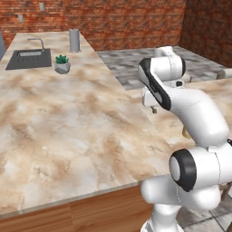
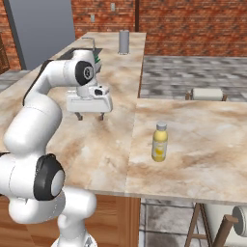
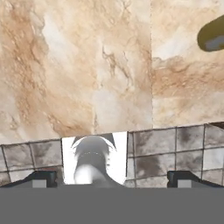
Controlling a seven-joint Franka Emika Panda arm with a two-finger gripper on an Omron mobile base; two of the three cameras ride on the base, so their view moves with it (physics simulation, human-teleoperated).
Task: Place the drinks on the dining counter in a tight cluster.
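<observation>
1. Gripper (image 2: 90, 116) spread wide, nothing between the fingers, nothing touched; hung above the dining counter (image 2: 193, 140) with tips pointing down, clear air under them.
2. In the hand view, fingertips (image 3: 40, 178) set far apart at the bottom, marbled stone and a strip of grey floor tile below.
3. Far left of the left base view: dark sink (image 1: 28, 59) with a faucet (image 1: 37, 42), small potted plant (image 1: 62, 64) just right of it, grey cylinder (image 1: 74, 41) upright farther back.
4. Wide bare stone between the plant and the near counter edge; wood base (image 1: 90, 210) under that edge.
5. Gripper over the left slab, near the seam where the counter turns right into the second slab.
6. Yellow juice bottle (image 2: 159, 141) upright on the right slab, pale cap up, well right of the gripper, apart from it; open stone all round it.
7. Same bottle at the upper right corner of the hand view (image 3: 212, 35), cut by the frame.
8. Grey tiled floor (image 2: 193, 72) beyond the right slab's far edge.
9. Stool (image 2: 226, 226) at the near right edge, below the countertop.
10. Brick wall (image 2: 193, 24) at the back.
</observation>
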